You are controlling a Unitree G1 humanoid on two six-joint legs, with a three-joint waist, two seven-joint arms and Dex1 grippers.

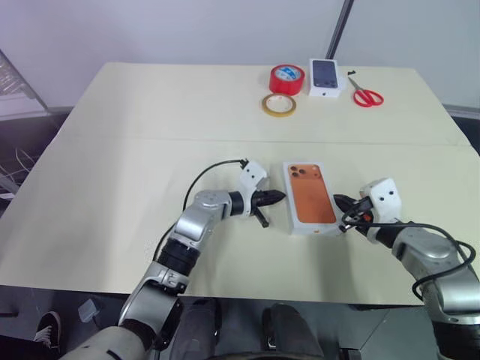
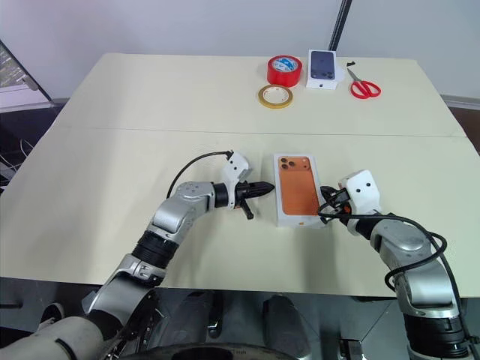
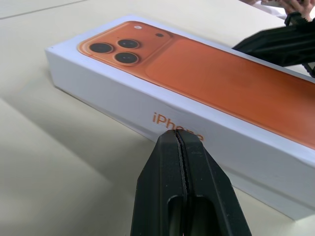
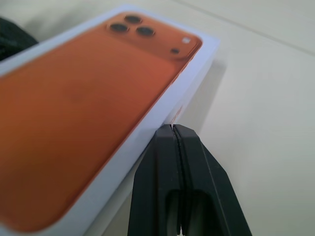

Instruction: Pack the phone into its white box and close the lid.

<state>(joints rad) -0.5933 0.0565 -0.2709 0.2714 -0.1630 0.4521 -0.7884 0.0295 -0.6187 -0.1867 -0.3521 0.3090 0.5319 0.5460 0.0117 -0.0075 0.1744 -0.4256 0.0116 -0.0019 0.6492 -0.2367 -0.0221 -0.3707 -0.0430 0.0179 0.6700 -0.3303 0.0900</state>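
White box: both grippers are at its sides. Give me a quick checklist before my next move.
1. Lid seated on the white box: ok, orange printed top sits flush on the white walls.
2. Phone inside: cannot tell, lid hides it.
3. Left gripper shut: ok, fingers pressed together, tip beside the box's left wall.
4. Right gripper shut: ok, tip at the right wall.
5. Either tip touching the box: cannot tell.
6. Clutter near the box: ok, red tape roll, yellow tape roll, scissors and small pictured box lie at the far edge.

Cream table (image 1: 112,217) carries white box (image 1: 309,196), tapes, scissors (image 1: 365,92).
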